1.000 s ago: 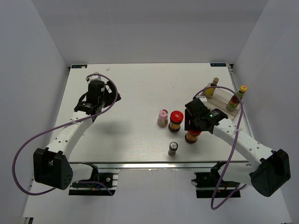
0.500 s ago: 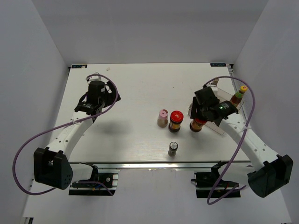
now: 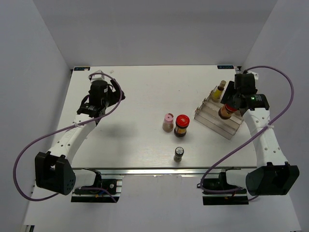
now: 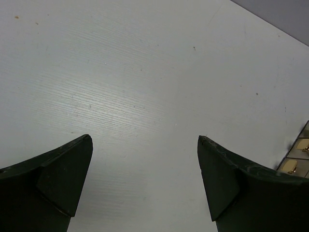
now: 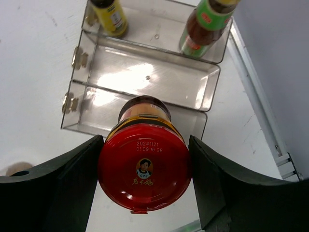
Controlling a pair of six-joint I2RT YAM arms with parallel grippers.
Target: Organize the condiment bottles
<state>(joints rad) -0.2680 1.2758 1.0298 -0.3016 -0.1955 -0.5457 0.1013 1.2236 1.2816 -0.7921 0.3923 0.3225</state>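
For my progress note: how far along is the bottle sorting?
Done: the yellow-labelled bottle and the green-labelled bottle stand on the rack's back step. In hand: the right jaws hold a red-lidded jar above the rack. Left: pink-capped shaker, second red-lidded jar and grey-capped shaker, on the table.

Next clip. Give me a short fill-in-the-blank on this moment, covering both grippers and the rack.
1. The right gripper is shut on a jar with a ___ lid, held above the clear rack.
2. The rack holds ___ slim bottles, both in the same tier.
3. The left gripper hangs ___ over the table, holding nothing.
4. In the top view, the shaker just left of the second red-lidded jar has a ___ cap.

Missing words: red; two; open; pink
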